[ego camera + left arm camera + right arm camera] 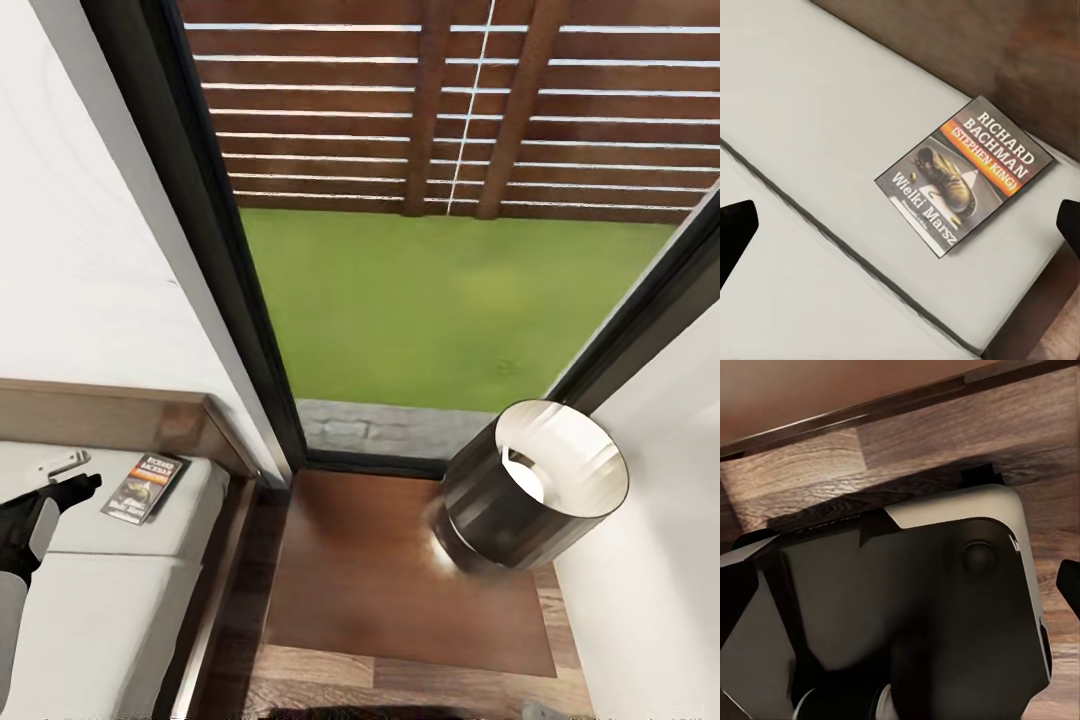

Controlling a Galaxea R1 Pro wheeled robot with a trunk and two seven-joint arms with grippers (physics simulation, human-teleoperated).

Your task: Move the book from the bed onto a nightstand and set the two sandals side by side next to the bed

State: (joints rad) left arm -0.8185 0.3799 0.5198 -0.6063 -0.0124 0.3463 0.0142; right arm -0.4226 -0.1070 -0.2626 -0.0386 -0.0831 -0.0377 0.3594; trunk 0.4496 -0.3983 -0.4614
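Left pincer (80, 472) spread wide — empty, hovering above the bed (100, 600), just short of the book (146, 487); arm reaching from lower left. Right pincer's spread hard to tell.

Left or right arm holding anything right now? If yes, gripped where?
Nothing is held. The left gripper is open above the mattress, short of the book, which lies flat and untouched. The right gripper's jaws stand apart, nothing between them.
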